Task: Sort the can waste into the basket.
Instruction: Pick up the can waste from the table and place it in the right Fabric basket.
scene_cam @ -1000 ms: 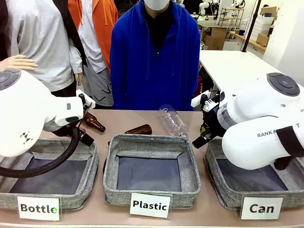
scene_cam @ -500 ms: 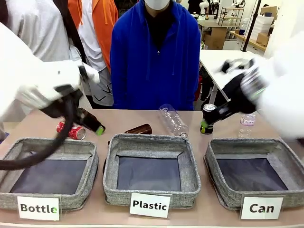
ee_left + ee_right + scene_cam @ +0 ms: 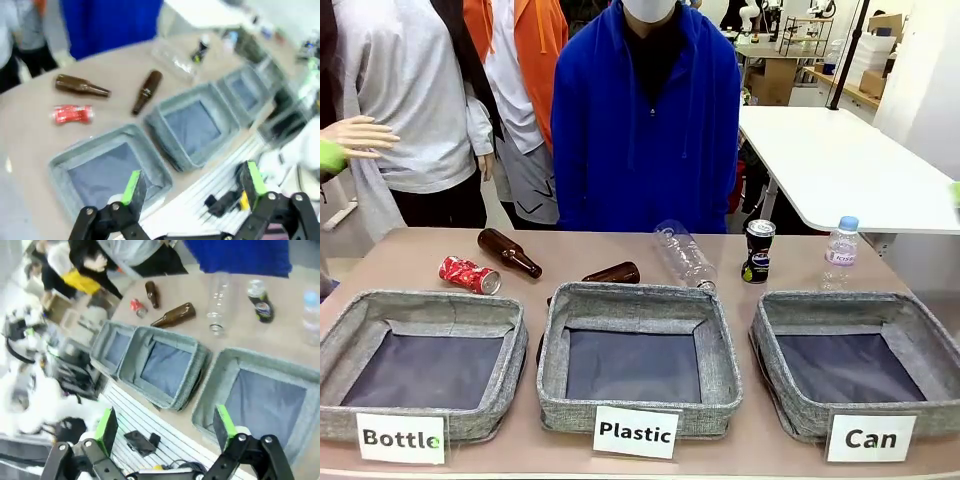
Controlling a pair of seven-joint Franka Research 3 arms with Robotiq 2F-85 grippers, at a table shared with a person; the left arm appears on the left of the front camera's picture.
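Observation:
A dented red can (image 3: 470, 274) lies on its side at the table's far left, beyond the "Bottle" basket. A black can (image 3: 757, 250) stands upright behind the grey basket (image 3: 775, 350) labelled "Can", which holds nothing. My left gripper (image 3: 192, 182) hangs open high above the table's near edge, with the red can (image 3: 72, 114) far below and ahead of it. My right gripper (image 3: 165, 426) is open too, high over the near side of the Can basket (image 3: 215, 385). From there the black can (image 3: 261, 302) and the red can (image 3: 136, 306) show on the far side.
Grey baskets labelled "Bottle" (image 3: 350, 330) and "Plastic" (image 3: 720, 350) stand left and centre. Two brown glass bottles (image 3: 508, 252) (image 3: 613, 273) and a clear plastic bottle (image 3: 685, 255) lie behind them; a small water bottle (image 3: 840, 250) stands far right. A person in blue stands across the table.
Both arms have swung up and outward, leaving the front view. Both cans and the bottles, which the arms partly hid before, now show. Nothing was picked up.

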